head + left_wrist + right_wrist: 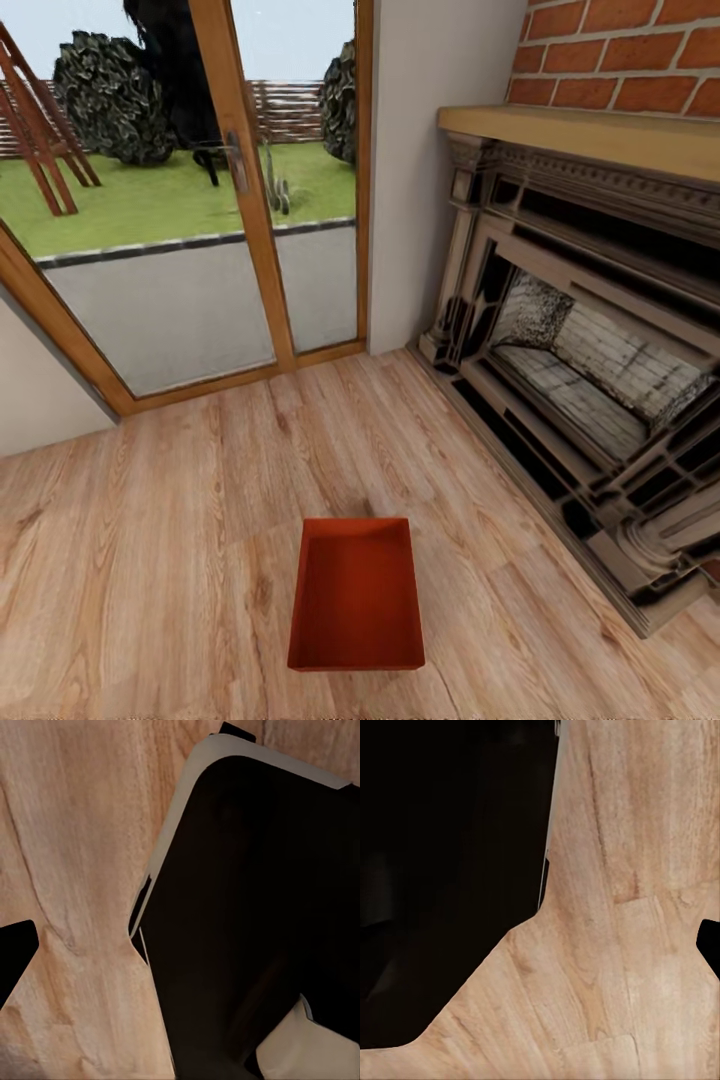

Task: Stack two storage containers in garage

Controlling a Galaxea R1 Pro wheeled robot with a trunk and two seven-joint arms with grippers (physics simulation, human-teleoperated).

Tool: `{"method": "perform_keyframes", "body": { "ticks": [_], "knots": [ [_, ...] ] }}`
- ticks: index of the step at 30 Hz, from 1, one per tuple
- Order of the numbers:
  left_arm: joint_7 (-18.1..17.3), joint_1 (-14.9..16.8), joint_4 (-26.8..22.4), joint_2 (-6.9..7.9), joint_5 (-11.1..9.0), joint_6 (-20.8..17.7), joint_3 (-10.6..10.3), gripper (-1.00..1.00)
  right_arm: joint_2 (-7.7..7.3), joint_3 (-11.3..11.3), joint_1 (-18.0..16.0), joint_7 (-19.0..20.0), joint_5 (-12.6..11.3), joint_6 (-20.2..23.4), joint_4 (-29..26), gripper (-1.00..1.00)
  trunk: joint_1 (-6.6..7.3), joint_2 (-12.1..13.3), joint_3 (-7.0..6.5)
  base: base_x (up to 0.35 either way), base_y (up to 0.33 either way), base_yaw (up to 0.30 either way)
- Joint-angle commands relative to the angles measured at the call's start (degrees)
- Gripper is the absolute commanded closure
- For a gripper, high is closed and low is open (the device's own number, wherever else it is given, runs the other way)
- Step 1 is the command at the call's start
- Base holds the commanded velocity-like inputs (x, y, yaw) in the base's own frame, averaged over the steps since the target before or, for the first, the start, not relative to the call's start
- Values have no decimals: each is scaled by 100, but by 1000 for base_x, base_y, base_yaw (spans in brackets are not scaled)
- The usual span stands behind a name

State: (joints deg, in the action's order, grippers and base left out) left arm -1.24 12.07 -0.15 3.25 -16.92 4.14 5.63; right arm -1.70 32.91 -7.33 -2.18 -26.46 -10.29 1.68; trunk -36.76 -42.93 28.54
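One storage container (357,595), an orange-red open-top bin, stands empty on the light wood plank floor (150,560) of the living room, low in the middle of the head view. Nothing touches it. In the left wrist view one dark fingertip (11,952) pokes in at the picture's edge over bare planks. The right wrist view likewise has a single dark fingertip (709,945) at its edge. Each tip sits far out to the side with nothing held beside it. Both wrist cameras look down at the floor.
A dark ornate fireplace (590,380) with a wooden mantel under red brick lines the right wall. A wood-framed glass door (180,200) onto a garden fills the back left. The robot's black base (255,915) (442,870) shows in both wrist views.
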Motion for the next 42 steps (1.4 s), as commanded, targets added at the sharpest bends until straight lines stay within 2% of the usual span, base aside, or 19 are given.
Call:
{"method": "perform_keyframes", "body": {
  "ticks": [1,42],
  "knots": [
    [-13,3,7,0,-4,17,44,-100,3,48,-5,-2,-43,-28,16,-100,-1,-4,14,0,0,0],
    [-17,6,7,9,-11,17,44,-100,3,48,-5,-2,-43,-25,16,-100,-1,-4,387,0,0,0]
  ]
}}
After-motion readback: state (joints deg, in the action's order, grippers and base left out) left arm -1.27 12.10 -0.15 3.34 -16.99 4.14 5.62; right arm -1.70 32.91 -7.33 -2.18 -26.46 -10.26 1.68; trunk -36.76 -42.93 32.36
